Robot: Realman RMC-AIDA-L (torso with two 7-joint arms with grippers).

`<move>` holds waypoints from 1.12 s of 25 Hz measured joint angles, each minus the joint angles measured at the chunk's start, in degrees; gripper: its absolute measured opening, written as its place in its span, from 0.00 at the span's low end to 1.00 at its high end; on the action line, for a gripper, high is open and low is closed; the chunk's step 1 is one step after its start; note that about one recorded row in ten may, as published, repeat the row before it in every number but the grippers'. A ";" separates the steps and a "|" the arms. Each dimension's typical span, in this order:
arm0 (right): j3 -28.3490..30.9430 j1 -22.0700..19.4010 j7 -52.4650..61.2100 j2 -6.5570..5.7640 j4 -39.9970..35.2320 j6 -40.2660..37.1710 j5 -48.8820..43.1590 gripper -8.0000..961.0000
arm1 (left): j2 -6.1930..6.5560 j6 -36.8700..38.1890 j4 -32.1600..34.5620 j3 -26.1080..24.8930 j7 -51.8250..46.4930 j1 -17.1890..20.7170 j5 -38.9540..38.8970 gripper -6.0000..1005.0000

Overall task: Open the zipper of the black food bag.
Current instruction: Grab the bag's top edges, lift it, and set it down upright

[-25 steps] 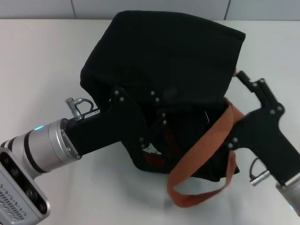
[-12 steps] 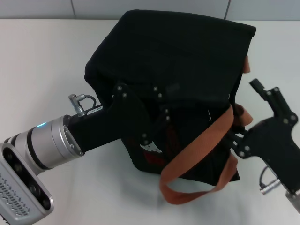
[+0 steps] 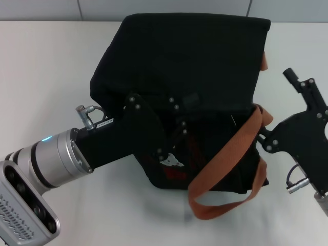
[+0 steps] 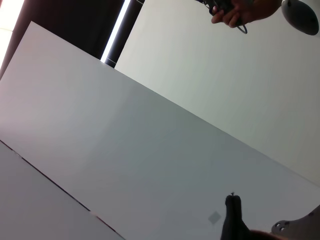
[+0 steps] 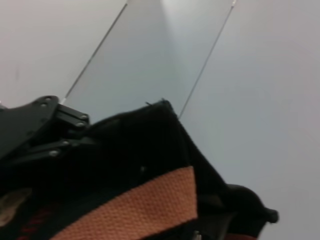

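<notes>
Head view shows the black food bag (image 3: 179, 97), a boxy tote of soft, matte fabric that slumps and creases, standing on a smooth white desk (image 3: 41, 66) toward the desk's far edge. Its top is a broad, gently sagging black panel; the front wall facing the robot folds inward. A woven orange-brown webbing handle (image 3: 225, 164) runs down across the front wall as a flat ribbon and loops out over the desk toward the near edge; a short piece of a second handle (image 3: 264, 61) shows at the bag's right far corner. A small tan and white print with red lettering (image 3: 171, 164) sits low on the front wall, partly hidden.

Left gripper (image 3: 174, 136), angular black plates studded with small silvery screws on a brushed metal wrist cylinder, presses into the bag's front wall near its upper fold. Black on black, its fingers are nearly closed, pinching the bag's fabric. The zipper cannot be made out.

Right gripper (image 3: 264, 136), the same flat black build, sits at the bag's right side against the webbing; its fingers are spread open. From the right wrist view, coarse orange webbing (image 5: 140, 205) crosses fuzzy black fabric.
</notes>
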 joint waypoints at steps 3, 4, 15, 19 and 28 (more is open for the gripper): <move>0.55 0.30 -0.01 -0.02 -0.18 0.67 0.02 0.86 | 0.00 -0.09 0.01 0.09 0.01 -0.17 0.02 0.10; 0.55 0.30 -0.01 -0.02 -0.18 0.67 0.02 0.86 | 0.00 -0.09 0.01 0.09 0.01 -0.17 0.02 0.10; -1.95 -1.38 -0.07 0.00 -0.31 -2.24 -0.56 0.86 | 0.01 -0.30 -0.52 -0.02 0.02 -0.32 0.03 0.11; -1.63 -0.68 0.11 0.04 -0.34 0.16 -0.23 0.86 | 0.01 -0.50 -0.53 -0.03 0.02 -0.58 0.01 0.11; 0.41 0.92 -2.24 0.00 0.49 2.48 -0.24 0.86 | 0.00 -0.09 -0.60 0.04 0.02 -0.38 -0.03 0.11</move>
